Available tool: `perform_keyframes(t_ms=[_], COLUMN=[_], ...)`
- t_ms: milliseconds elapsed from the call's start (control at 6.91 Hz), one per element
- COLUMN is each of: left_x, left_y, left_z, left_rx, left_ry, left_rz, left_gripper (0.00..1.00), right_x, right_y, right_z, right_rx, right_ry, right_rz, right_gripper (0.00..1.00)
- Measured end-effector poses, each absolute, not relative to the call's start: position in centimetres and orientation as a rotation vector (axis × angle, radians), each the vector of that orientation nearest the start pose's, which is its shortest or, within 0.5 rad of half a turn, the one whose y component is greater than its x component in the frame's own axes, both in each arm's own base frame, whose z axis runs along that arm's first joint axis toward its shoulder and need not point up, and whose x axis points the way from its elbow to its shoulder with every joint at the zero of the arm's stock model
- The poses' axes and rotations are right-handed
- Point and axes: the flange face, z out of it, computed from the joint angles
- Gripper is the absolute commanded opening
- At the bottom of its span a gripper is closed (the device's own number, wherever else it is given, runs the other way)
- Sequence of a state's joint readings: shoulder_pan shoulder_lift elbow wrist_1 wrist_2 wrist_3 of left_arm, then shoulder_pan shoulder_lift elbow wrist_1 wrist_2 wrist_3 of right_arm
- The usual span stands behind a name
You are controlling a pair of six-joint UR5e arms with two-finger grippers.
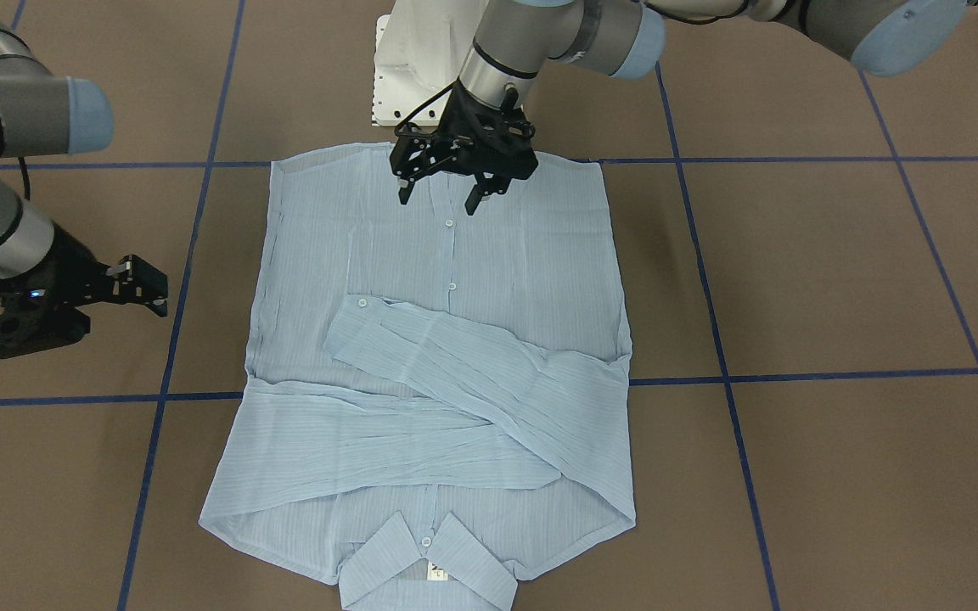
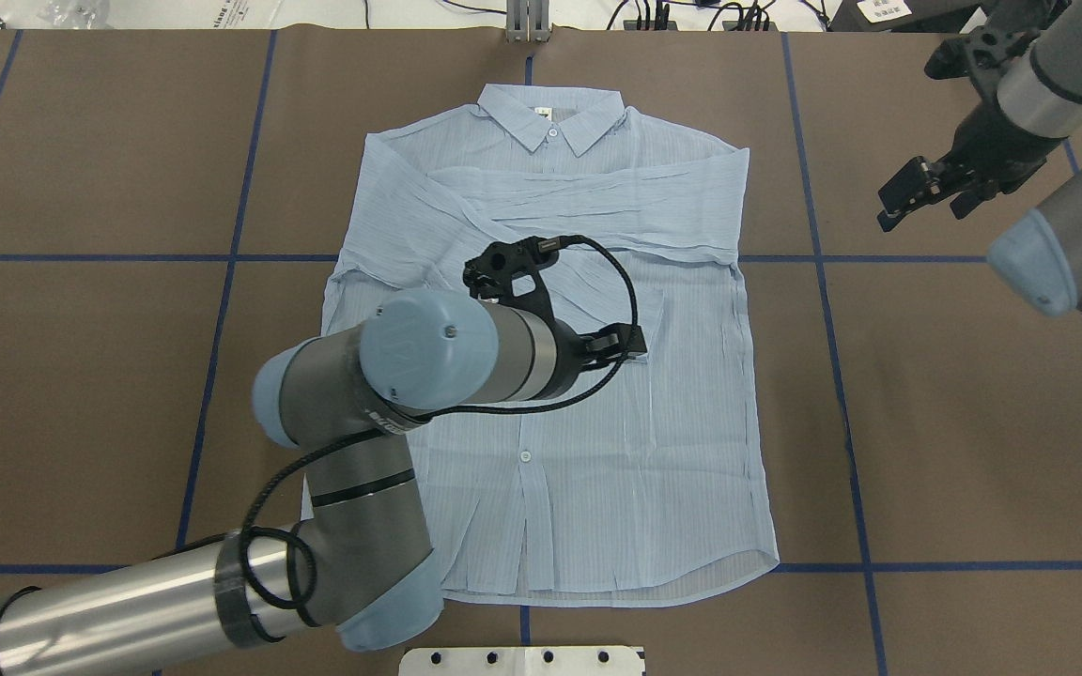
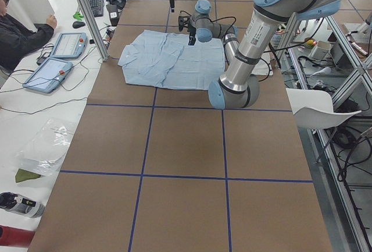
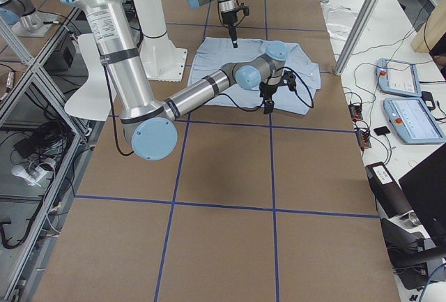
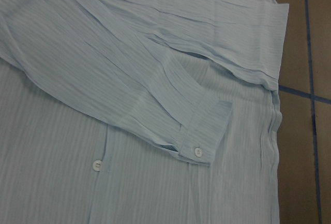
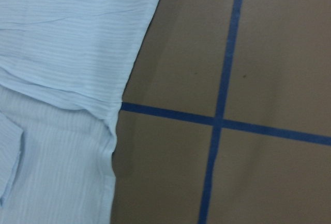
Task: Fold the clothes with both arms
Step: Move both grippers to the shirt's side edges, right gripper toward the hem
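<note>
From the front, the shirt (image 1: pixel 497 280) is lying flat and buttons-up on the counter (image 1: pixel 837 280). Its long axis is running from the hem (image 1: pixel 328 157) near the robot to the collar (image 1: pixel 387 552) at the far edge, with both sleeves (image 1: pixel 472 365) crossing the chest. The left end effector (image 1: pixel 439 202) is hanging over the hem end, close to the button line, fingers spread and pinching nothing. The right end effector (image 1: pixel 145 288) is waiting off the shirt's right side, clear of the cloth. It seems to be spread too, though the angle is making that hard to confirm.

From overhead, the left arm (image 2: pixel 428 347) is partly covering its own fingers, so the front view is showing their spread more clearly. This view is making the layout plain. The cloth is lying directly under the left end effector, while the right one is sitting well off to the right, level with the folded sleeves. The left arm is therefore nearer.

The two side views are adding little.

The left wrist view is showing a buttoned cuff (image 5: pixel 201 131) resting on the shirt front. The right wrist view is showing only the shirt's right edge beside crossing blue tape (image 6: pixel 217 122).
</note>
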State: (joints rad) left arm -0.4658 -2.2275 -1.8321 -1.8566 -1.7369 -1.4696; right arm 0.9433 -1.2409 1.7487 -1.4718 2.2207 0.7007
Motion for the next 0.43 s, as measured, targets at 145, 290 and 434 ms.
perform_keyframes(t_ms=[145,290,434], left_x=[48.2,46.2,44.9], left_y=[-39.0,-39.1,-38.8], left_z=[14.7,16.1,17.0], left_rx=[0.21,0.223,0.229], left_ry=[1.168,1.151,1.143], left_rz=[-0.203,-0.193,-0.189], left_gripper=[1.0,1.0,1.0], right_x=[-32.9,-35.6,-37.5], right_y=[-50.7,-46.6,-42.2], right_z=[36.6,35.1,34.5], right_rx=[0.06,0.035,0.014], right_ry=[-0.875,-0.894,-0.896], right_rz=[-0.087,-0.065,-0.064], right_gripper=[1.0,1.0,1.0])
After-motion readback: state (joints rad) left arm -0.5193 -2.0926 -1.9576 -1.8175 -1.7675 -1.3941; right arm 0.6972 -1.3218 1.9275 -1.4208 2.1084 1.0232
